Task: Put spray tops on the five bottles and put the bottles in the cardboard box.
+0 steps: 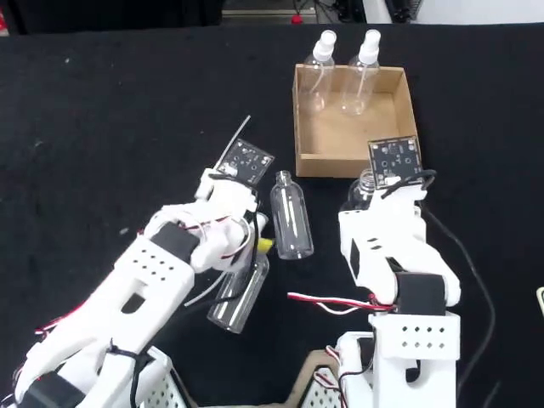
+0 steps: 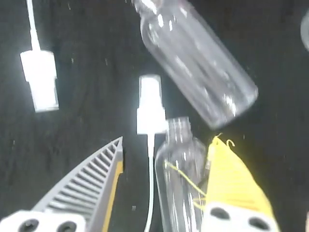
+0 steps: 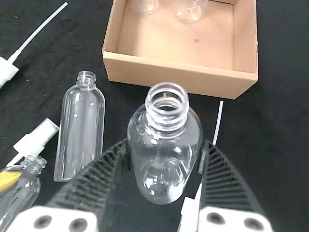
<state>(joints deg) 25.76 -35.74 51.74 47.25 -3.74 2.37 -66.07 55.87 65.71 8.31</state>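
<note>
Right fingers (image 3: 96, 180) seemingly clamp an uncapped bottle (image 3: 165, 145).

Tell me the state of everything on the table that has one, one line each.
left gripper: open
right gripper: shut on held bottle
held bottle: uncapped, upright
middle bottle: uncapped, lying down
bottle by left gripper: uncapped, lying down
spray tops: loose, off any bottle
cardboard box: open, holding two bottles
boxed bottles: capped, upright

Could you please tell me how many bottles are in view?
5. Two capped bottles stand in the cardboard box. One open bottle lies between the arms, a second open bottle at the left hand, and the held bottle stands in the right hand.
</note>
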